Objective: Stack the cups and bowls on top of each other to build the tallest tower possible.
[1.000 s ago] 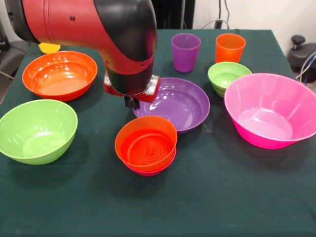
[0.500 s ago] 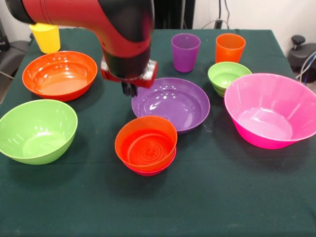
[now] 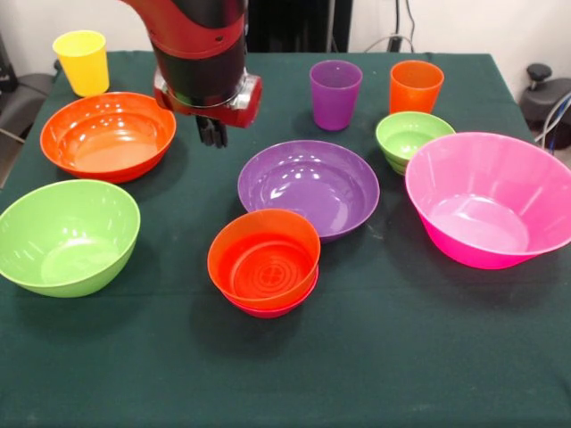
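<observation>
The tower stands at front centre: a small orange bowl (image 3: 264, 257) nested in a small red-magenta bowl (image 3: 273, 308), of which only the lower rim shows. My gripper (image 3: 212, 138) hangs empty above the cloth between the large orange bowl (image 3: 108, 135) and the purple bowl (image 3: 309, 185), well behind the tower. At the back stand a yellow cup (image 3: 81, 61), a purple cup (image 3: 335, 94) and an orange cup (image 3: 416, 86), all upright. A small green bowl (image 3: 413, 138), a huge pink bowl (image 3: 492, 198) and a lime green bowl (image 3: 67, 236) sit apart.
A dark green cloth covers the table (image 3: 384, 366). The red and black arm (image 3: 198, 45) comes down at the back left, between the yellow cup and the purple cup. A black object (image 3: 544, 94) stands off the table at the right.
The arm has risen and drawn back to the left, away from the tower. The yellow cup, hidden behind the arm before, now shows in full. No bowl or cup has moved.
</observation>
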`<action>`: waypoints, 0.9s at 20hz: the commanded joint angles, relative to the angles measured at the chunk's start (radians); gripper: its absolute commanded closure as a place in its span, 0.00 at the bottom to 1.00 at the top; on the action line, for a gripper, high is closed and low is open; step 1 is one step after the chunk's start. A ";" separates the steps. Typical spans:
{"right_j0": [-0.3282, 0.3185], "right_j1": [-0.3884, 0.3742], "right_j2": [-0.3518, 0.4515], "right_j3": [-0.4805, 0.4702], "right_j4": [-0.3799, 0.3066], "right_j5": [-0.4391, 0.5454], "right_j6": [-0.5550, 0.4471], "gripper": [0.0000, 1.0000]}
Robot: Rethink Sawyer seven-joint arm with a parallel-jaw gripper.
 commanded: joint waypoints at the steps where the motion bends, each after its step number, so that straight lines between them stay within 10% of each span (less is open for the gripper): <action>1: 0.018 0.047 0.112 -0.036 -0.030 0.086 -0.275 1.00; 18: 0.023 0.078 0.131 -0.115 -0.060 0.112 -0.276 1.00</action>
